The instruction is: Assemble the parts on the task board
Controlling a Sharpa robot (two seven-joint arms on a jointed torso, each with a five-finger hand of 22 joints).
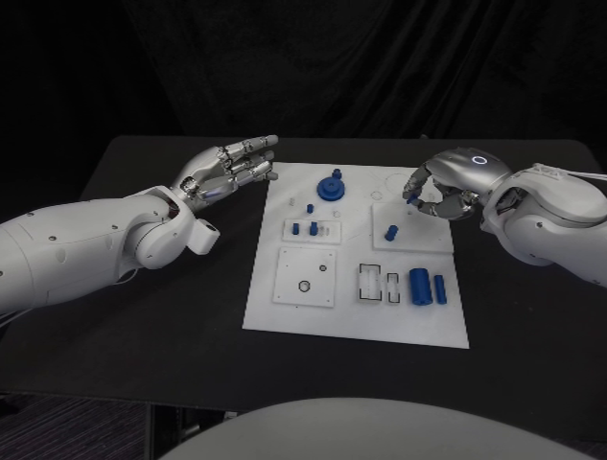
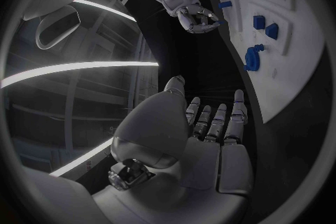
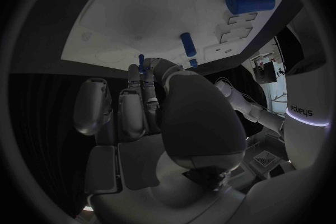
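The left hand [image 1: 230, 168] hovers released, its fingers apart, by the board's [image 1: 290, 316] left far corner. On the board several blue parts [image 1: 427, 286] lie loose, so most work seems left. The right hand [image 1: 434, 192] pinches a small blue peg [image 3: 142, 63] above the right far corner.

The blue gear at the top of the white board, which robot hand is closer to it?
Left. The left hand hovers just off the board's edge beside the blue gear; the right hand sits farther away, over the board's opposite side.
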